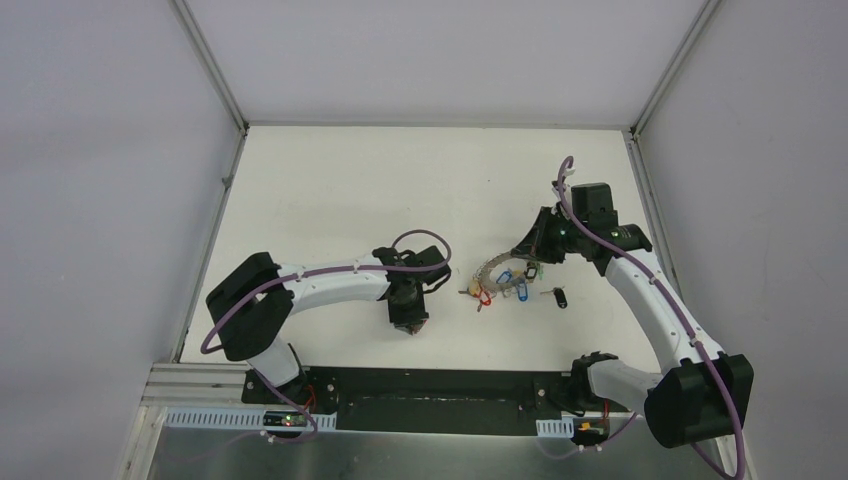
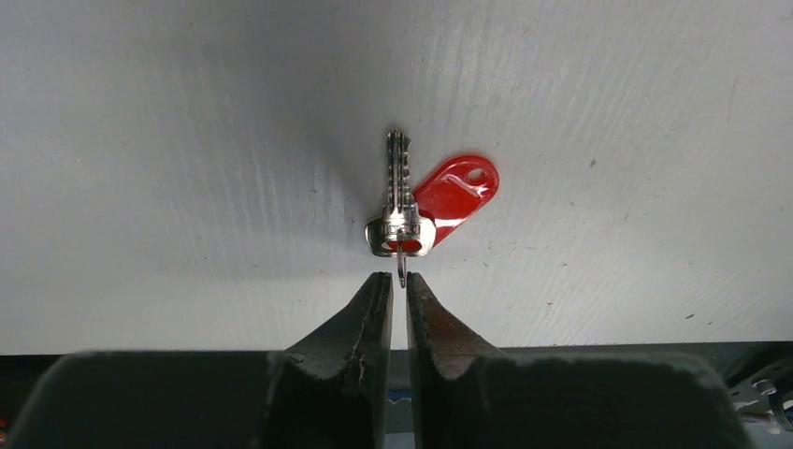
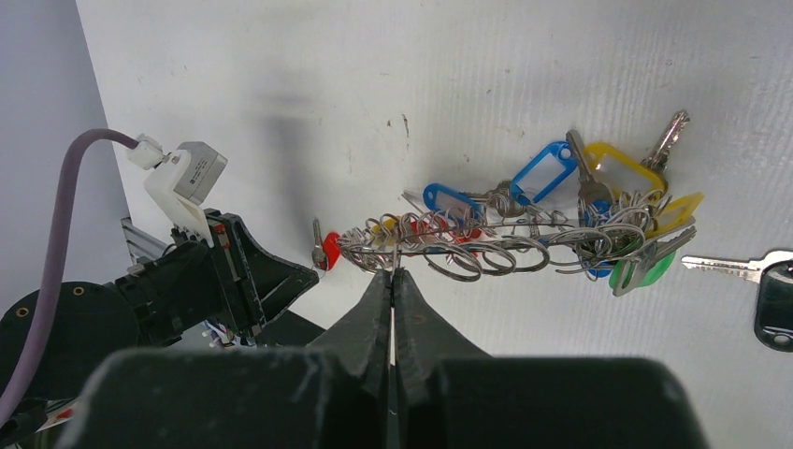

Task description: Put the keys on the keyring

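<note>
A silver key with a red tag lies flat on the white table, left of the keyring. My left gripper is almost closed. A thin gap still shows between its jaws, and the end of the key's small wire loop sits in it at the tips. My right gripper is shut on the wire of the keyring, a big ring hung with blue, yellow, red and green tags, seen edge-on. A black-headed key lies loose to its right.
White walls with metal corner rails close in the table on the left, back and right. A black base plate runs along the near edge between the arm bases. The left arm's fingers show at the left of the right wrist view.
</note>
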